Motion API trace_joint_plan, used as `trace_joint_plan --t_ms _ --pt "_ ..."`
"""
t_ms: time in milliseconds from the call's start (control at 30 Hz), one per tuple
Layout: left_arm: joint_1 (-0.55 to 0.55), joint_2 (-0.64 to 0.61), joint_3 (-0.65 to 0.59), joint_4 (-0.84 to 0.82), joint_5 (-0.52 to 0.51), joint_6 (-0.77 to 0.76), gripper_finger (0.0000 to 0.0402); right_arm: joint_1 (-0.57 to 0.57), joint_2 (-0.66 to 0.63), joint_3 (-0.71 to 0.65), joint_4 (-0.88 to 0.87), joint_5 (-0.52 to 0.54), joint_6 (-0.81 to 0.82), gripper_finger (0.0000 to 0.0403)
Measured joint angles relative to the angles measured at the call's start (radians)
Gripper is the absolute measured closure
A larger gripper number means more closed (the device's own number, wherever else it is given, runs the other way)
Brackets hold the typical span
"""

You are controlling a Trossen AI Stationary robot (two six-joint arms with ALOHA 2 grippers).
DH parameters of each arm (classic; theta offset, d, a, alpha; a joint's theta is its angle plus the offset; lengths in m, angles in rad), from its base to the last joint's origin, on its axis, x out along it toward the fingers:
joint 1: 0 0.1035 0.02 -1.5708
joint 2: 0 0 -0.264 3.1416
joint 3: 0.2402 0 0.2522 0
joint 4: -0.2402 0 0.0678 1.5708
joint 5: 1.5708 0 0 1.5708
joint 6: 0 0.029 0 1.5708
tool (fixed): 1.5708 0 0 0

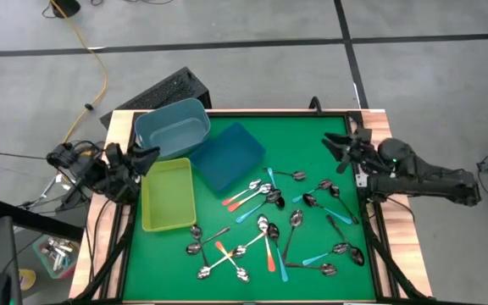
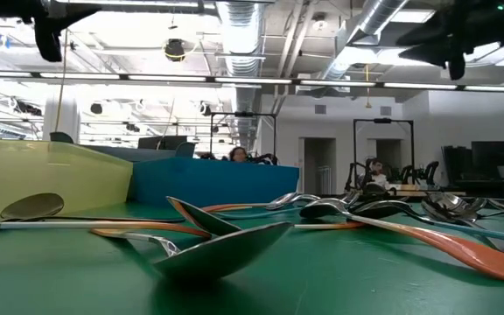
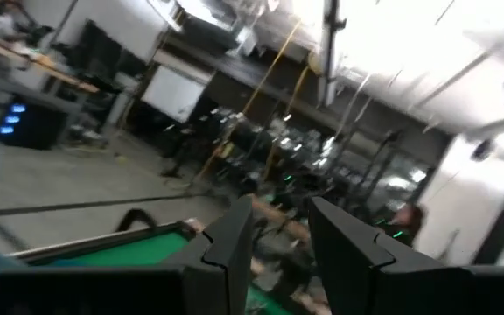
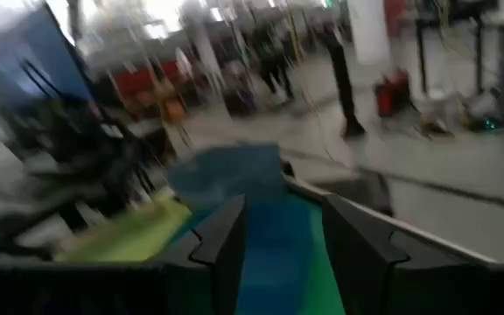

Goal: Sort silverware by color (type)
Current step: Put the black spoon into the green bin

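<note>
The silverware [image 1: 269,224] is several small spoons with orange, teal or plain metal handles. They lie scattered flat on the green mat [image 1: 312,127], from its middle toward the near right. In the low view, spoons [image 2: 226,241] fill the foreground. My left gripper [image 1: 151,155] hovers at the mat's left edge beside the bins. It is open [image 3: 280,210] with nothing between its fingers. My right gripper [image 1: 335,146] hovers over the mat's far right corner, pointing toward the bins. It is also open and empty [image 4: 283,210].
Three bins stand on the mat's left half: a grey-blue one [image 1: 172,127] at the far left, a dark blue one [image 1: 227,157] beside it, and a yellow-green one [image 1: 168,196] nearer. A raised black frame [image 1: 378,246] borders the mat. Bare green shows at the far middle.
</note>
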Motion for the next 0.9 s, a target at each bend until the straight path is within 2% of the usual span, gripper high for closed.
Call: trace_joint_plan --t_ms 100,267,367,467,600,900 --pt "0.0 0.0 0.042 -0.072 -0.08 0.0 0.0301 0.0 0.124 0.07 -0.079 0.0 -0.001 0.0212" --pt "0.0 0.0 0.056 -0.075 -0.207 0.063 0.0301 0.0 0.32 0.153 -0.11 0.0 -0.068 0.017" --pt "0.0 0.0 0.056 -0.074 -0.206 0.067 0.0301 0.0 0.429 0.196 -0.108 -0.001 -0.094 0.0158" --pt "0.0 0.0 0.056 -0.073 -0.172 0.08 0.0301 0.0 0.515 0.233 -0.111 -0.002 -0.097 0.0158" --pt "0.0 0.0 0.056 -0.076 -0.18 0.116 0.0301 0.0 0.624 0.273 -0.165 -0.002 -0.103 0.0161" --pt "0.0 0.0 0.056 -0.16 -0.2 0.091 0.0301 0.001 0.865 0.282 -0.207 -0.004 -0.105 0.0163"
